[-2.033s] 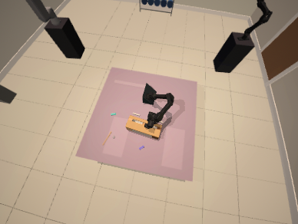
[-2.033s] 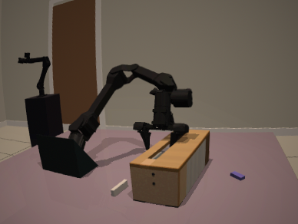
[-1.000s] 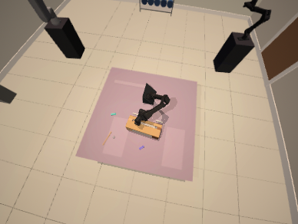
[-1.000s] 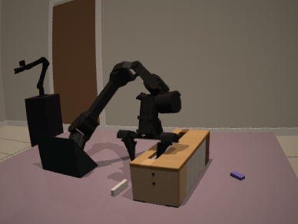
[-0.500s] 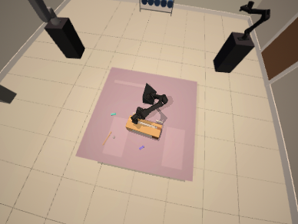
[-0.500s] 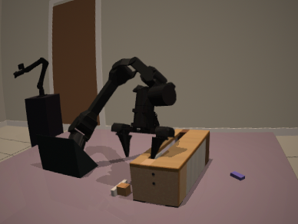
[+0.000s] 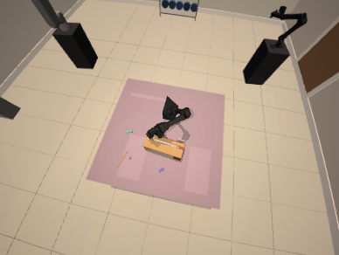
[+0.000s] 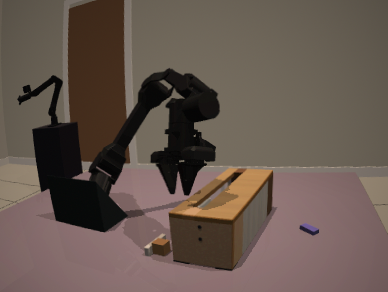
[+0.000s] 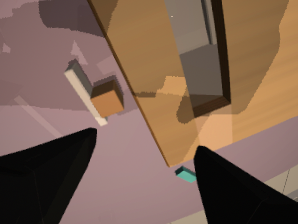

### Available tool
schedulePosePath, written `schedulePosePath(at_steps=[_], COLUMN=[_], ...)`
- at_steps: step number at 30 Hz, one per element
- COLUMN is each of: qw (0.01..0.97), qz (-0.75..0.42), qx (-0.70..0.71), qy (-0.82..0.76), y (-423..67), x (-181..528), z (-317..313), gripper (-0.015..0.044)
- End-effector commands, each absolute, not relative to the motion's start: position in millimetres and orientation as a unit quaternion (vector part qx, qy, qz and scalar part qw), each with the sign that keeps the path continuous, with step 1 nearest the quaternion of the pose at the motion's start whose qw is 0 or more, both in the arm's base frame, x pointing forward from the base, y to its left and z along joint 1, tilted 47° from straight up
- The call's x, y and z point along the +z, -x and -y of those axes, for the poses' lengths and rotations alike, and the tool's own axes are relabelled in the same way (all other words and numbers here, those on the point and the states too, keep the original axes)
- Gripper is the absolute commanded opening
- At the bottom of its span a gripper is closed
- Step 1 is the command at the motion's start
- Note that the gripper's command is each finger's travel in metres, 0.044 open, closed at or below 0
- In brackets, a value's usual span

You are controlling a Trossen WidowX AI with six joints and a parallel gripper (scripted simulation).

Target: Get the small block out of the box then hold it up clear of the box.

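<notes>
The small orange-brown block (image 8: 161, 245) (image 9: 108, 100) lies on the pink mat (image 8: 310, 265) (image 7: 203, 113), just outside the near end of the wooden box (image 8: 225, 220) (image 7: 166, 149) (image 9: 153, 36). A cream stick lies against the block. My gripper (image 8: 180, 189) (image 7: 151, 133) (image 9: 147, 144) points down, partly open and empty. It hangs above the mat beside the box's near corner, higher than the block and a little behind it. The slot (image 9: 200, 23) in the box top shows in the wrist view.
A purple piece (image 8: 309, 229) (image 7: 161, 169) lies on the mat right of the box. A teal piece (image 7: 129, 131) (image 9: 186, 175) and a thin wooden stick (image 7: 121, 159) lie nearby. The arm's black base (image 8: 82, 202) stands left; black pedestals (image 7: 74, 44) (image 7: 266, 61) stand on the floor.
</notes>
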State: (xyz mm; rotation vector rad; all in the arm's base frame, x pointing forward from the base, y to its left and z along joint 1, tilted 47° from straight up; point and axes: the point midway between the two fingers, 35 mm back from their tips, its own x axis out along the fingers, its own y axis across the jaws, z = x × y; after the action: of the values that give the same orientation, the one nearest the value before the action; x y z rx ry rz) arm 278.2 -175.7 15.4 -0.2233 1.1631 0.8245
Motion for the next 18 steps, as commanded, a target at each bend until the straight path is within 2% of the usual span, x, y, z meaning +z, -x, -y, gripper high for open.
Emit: schedulePosePath(at_steps=[1, 8, 14, 18], qw=[0.765, 0.695, 0.546, 0.452], qz=[-0.587, -0.61, -0.569, -0.531], qx=[0.25, 0.034, -0.14, -0.213], qy=[-0.087, -0.38, -0.598, -0.684], y=[-270.5, -261.2, -253.4, -249.3], x=[10.3, 6.0, 2.8, 1.3], z=[177.9, 183.4, 187.2, 189.2], gripper=[0.0285, 0.0285, 0.0285, 0.0285])
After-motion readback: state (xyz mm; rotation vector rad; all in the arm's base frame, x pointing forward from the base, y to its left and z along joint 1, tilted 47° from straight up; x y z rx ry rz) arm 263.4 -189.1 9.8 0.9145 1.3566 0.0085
